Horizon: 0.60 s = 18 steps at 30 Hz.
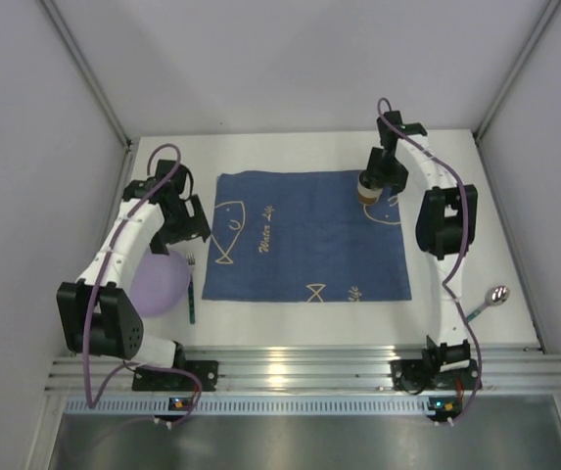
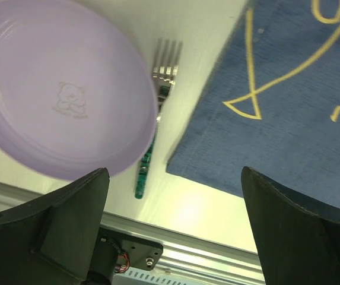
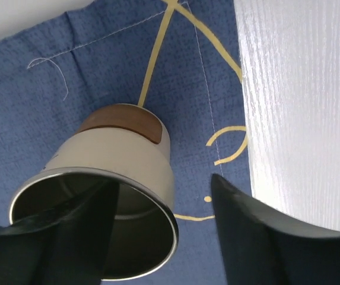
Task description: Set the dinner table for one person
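- The right gripper (image 3: 161, 184) is spread. One finger seems to sit in the mouth of the steel-rimmed cup (image 3: 122, 148), and the other is outside its wall with a gap showing, so it pinches nothing.
- Risk: if that finger really is inside the rim, pulling away at a slant could hook the lip and tip the cup. It could also drag the cup and ruck the cloth beneath it.
- The cup stands on the blue fish-print placemat (image 3: 69, 77), near the mat's far right corner.
- The dinner table (image 3: 300, 107) shows as bare white just beyond the mat's edge. It lies beneath this gripper and to its right.
- The left gripper (image 2: 174, 172) is also wide apart and empty. It hovers over the table's near left part, above the strip between plate and placemat.
- Under it a green-handled fork (image 2: 158, 101) lies on the tabletop, and the rim of the lilac plate (image 2: 63, 89) seems to overlap it.
- Risk: a low, flat plate is hard to pinch, and going down for it could nudge the fork or slide the plate toward the table's near edge.
- A spoon (image 1: 490, 297) lies on the table well apart, by the right arm.
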Tool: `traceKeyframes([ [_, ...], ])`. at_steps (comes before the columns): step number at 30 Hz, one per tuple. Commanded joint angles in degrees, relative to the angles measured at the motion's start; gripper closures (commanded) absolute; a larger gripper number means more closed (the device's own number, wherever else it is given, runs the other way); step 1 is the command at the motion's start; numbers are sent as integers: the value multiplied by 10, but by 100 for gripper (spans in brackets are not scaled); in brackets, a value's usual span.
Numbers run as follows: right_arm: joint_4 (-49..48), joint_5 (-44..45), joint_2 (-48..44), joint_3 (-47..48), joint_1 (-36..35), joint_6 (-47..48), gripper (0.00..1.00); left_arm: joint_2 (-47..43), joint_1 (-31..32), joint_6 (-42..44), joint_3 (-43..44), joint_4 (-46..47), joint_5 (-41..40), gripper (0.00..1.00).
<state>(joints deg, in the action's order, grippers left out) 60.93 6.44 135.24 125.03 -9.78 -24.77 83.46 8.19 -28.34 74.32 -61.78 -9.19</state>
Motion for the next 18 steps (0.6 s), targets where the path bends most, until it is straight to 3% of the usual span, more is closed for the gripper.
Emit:
traceKeyframes([
  [1,2,20,-57,-10,-7,6,33,-19,-47,12,-18,-27,-30,2],
  [7,0,35,-157,-44,-7,11,26,-11,-110,9,-37,-38,-85,2],
  [18,-27,30,-364,-247,-7,10,25,99,-115,25,-74,71,-41,7],
])
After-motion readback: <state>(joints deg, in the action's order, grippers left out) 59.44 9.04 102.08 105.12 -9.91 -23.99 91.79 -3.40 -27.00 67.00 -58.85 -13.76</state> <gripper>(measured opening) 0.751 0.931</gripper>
